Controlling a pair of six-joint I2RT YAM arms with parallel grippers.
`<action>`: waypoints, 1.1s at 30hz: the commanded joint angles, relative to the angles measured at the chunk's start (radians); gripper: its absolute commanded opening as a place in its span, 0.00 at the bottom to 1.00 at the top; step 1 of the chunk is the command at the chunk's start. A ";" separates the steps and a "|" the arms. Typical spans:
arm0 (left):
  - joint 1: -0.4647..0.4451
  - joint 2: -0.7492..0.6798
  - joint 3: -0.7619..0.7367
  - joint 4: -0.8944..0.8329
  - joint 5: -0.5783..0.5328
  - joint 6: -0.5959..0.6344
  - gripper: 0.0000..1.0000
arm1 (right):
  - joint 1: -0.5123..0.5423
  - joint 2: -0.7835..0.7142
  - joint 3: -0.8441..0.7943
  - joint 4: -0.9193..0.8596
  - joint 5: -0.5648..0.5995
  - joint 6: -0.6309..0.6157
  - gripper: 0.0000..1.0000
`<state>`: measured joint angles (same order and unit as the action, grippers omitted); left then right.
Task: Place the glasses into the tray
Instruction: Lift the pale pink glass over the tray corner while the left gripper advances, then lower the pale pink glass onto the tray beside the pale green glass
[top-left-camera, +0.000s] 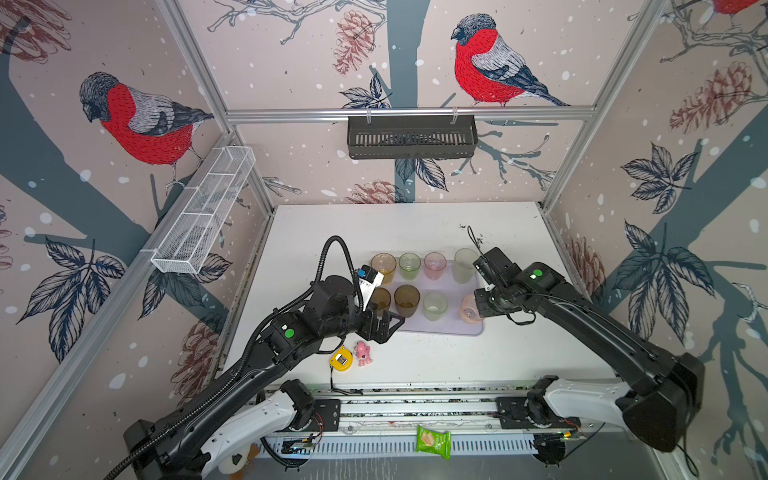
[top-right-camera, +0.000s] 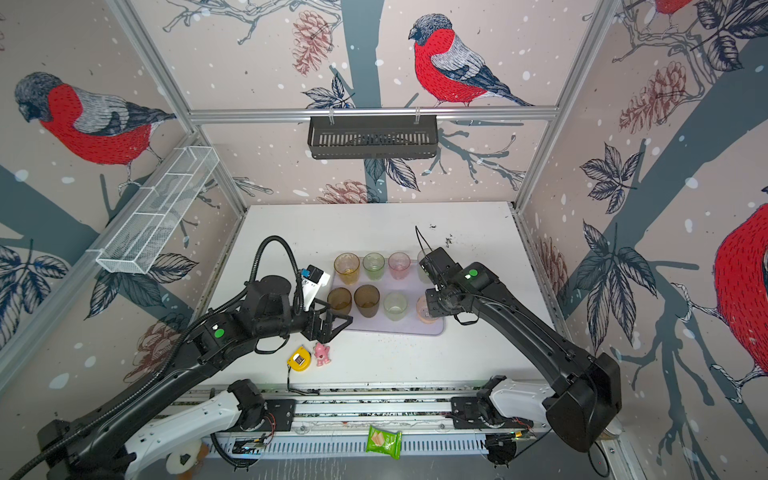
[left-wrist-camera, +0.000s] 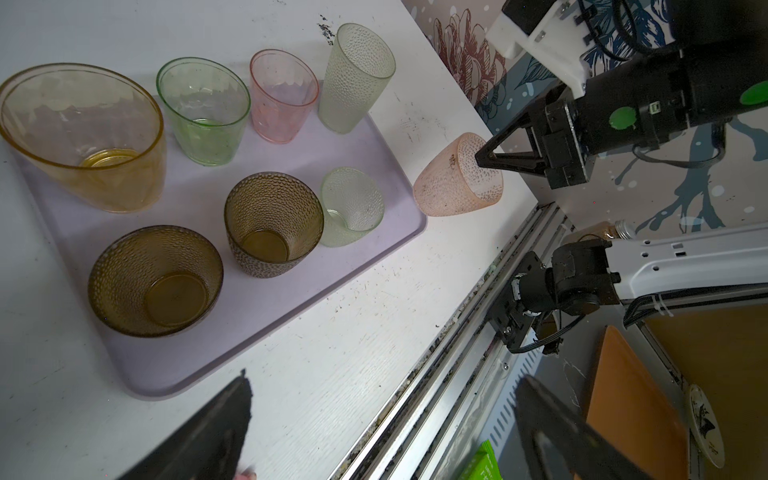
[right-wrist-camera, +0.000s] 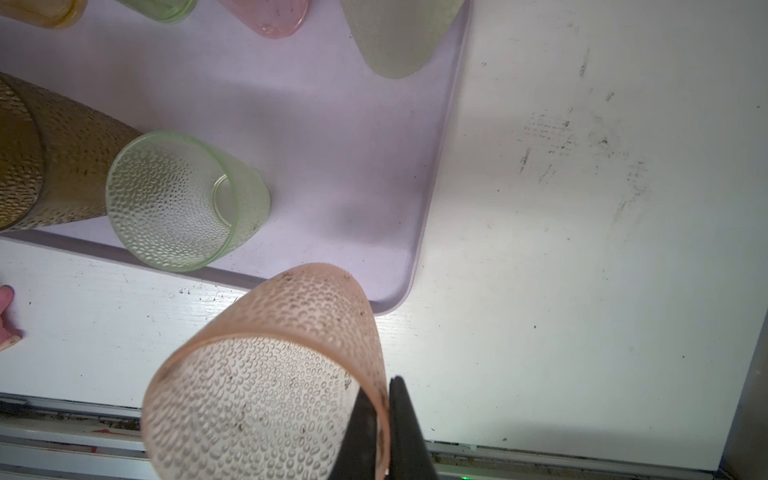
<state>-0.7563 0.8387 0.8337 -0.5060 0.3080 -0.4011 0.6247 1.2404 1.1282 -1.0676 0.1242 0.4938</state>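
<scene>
Seven glasses (left-wrist-camera: 274, 224) on tray (left-wrist-camera: 266, 328), pink glass (left-wrist-camera: 449, 183) in right pincer (left-wrist-camera: 482, 160)

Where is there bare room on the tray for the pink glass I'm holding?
Free: the near right corner of the tray, bordered by the dimpled green glass, the frosted glass and the rim. The pink glass is held tilted by that corner. The table right of the tray is bare too. Crowded: the rest of the tray, brown glasses included.

Dimpled pink glass (right-wrist-camera: 266, 374), pale-lavender tray (right-wrist-camera: 415, 249), brown glasses (left-wrist-camera: 153, 282).
</scene>
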 joint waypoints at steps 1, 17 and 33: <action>0.003 0.003 0.009 0.031 0.019 0.015 0.98 | -0.019 0.008 0.005 0.013 0.019 -0.023 0.01; 0.012 0.038 0.038 0.031 0.009 0.028 0.98 | -0.108 0.091 -0.028 0.122 -0.018 -0.074 0.01; 0.014 0.039 0.037 0.034 -0.007 0.013 0.98 | -0.132 0.136 -0.091 0.202 -0.051 -0.098 0.01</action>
<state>-0.7429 0.8791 0.8700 -0.4992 0.3096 -0.3866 0.4953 1.3739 1.0481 -0.8890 0.0826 0.4118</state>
